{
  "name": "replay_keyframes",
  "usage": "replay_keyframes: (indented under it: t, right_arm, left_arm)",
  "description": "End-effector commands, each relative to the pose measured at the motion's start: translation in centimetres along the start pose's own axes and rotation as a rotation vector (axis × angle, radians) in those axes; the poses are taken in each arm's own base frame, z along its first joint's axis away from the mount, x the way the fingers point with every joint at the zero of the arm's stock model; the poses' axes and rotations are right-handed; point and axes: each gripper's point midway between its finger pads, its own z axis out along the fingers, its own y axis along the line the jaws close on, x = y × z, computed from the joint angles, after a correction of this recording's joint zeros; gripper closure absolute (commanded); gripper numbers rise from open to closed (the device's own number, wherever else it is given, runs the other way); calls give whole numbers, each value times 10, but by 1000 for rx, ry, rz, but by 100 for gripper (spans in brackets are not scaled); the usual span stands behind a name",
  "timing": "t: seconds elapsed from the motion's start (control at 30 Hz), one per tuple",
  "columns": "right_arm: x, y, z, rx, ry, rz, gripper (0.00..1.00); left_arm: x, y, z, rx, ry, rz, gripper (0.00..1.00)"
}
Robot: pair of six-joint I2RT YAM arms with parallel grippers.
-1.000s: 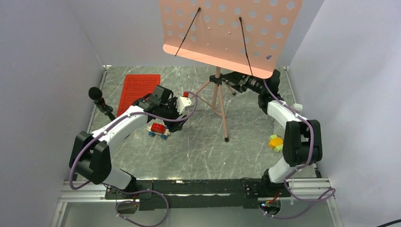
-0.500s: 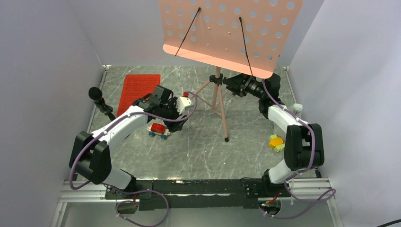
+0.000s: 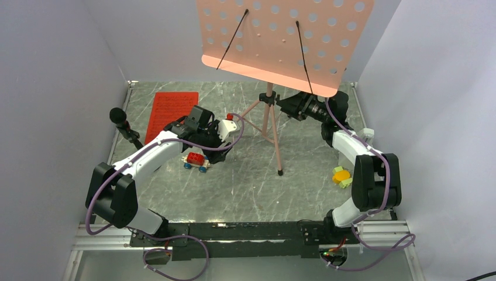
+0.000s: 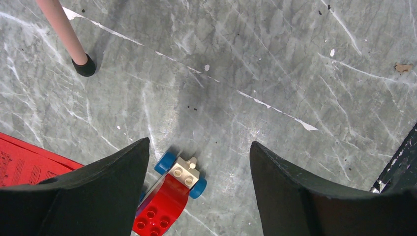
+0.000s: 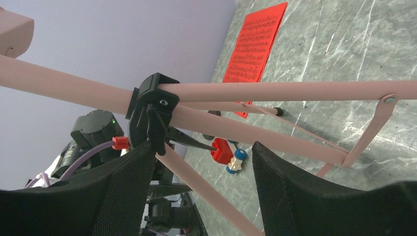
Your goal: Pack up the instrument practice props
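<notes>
The salmon-pink music stand point(image 3: 281, 41) stands at the back centre on tripod legs point(image 3: 275, 143). My right gripper point(image 3: 285, 105) is open just right of its pole. In the right wrist view its jaws point(image 5: 204, 147) stand either side of one leg point(image 5: 206, 191), below the black hub point(image 5: 150, 105), not touching it. The red sheet of notes point(image 3: 169, 111) lies flat at the back left and shows in the right wrist view point(image 5: 255, 42). My left gripper point(image 4: 199, 145) is open and empty above the toy car. I cannot make out the metronome or the clear stick.
A small red toy car with blue wheels point(image 3: 196, 160) sits under my left gripper and shows in the left wrist view point(image 4: 172, 194). A black microphone point(image 3: 120, 117) stands at the left. A yellow-green toy point(image 3: 340, 174) lies by the right wall. A stand foot point(image 4: 86, 66) is near the left gripper.
My right gripper has barely moved and is still beside the stand's pole and hub. The left arm and the objects have not moved.
</notes>
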Motion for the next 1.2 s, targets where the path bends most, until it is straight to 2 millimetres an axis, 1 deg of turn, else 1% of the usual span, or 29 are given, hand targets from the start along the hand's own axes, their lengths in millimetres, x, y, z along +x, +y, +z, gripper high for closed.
replay_keyframes:
  t: [0.0,0.17,0.2,0.27,0.33,0.47,0.57,0.67,0.73,0.83,1.0,1.17]
  right_arm:
    - [-1,-39,-8,122,-25,40,30]
    - [-7,-62,-13,196,-58,82,30]
    - [-15,-70,-18,218,-84,95,30]
    - [-23,-72,-21,211,-104,105,30]
    - [-32,-63,-20,174,-118,96,29]
    - [-51,-33,-13,86,-143,51,22]
    - [-57,-14,-6,45,-139,30,18]
    - [-57,-3,-2,22,-130,21,16]
    - [-46,6,7,0,-98,19,15]
    - [-37,12,12,-11,-76,20,15]
    - [-27,11,12,-9,-54,25,17]
    - [-23,17,9,-28,-48,5,17]
  left_arm:
    - [-14,5,-2,-13,-38,23,21]
    - [-15,6,-1,-14,-39,23,21]
    - [-15,6,-1,-13,-40,24,21]
    - [-15,6,-2,-15,-39,24,21]
    - [-15,6,-2,-16,-36,24,21]
    - [-13,5,-2,-13,-31,24,21]
    - [-13,6,-1,-14,-31,24,21]
    - [-14,7,-1,-16,-33,26,21]
    - [-16,7,-2,-18,-34,29,21]
    - [-15,7,-2,-19,-35,29,21]
    - [-14,7,-4,-21,-32,31,21]
    - [-13,5,-3,-16,-34,29,21]
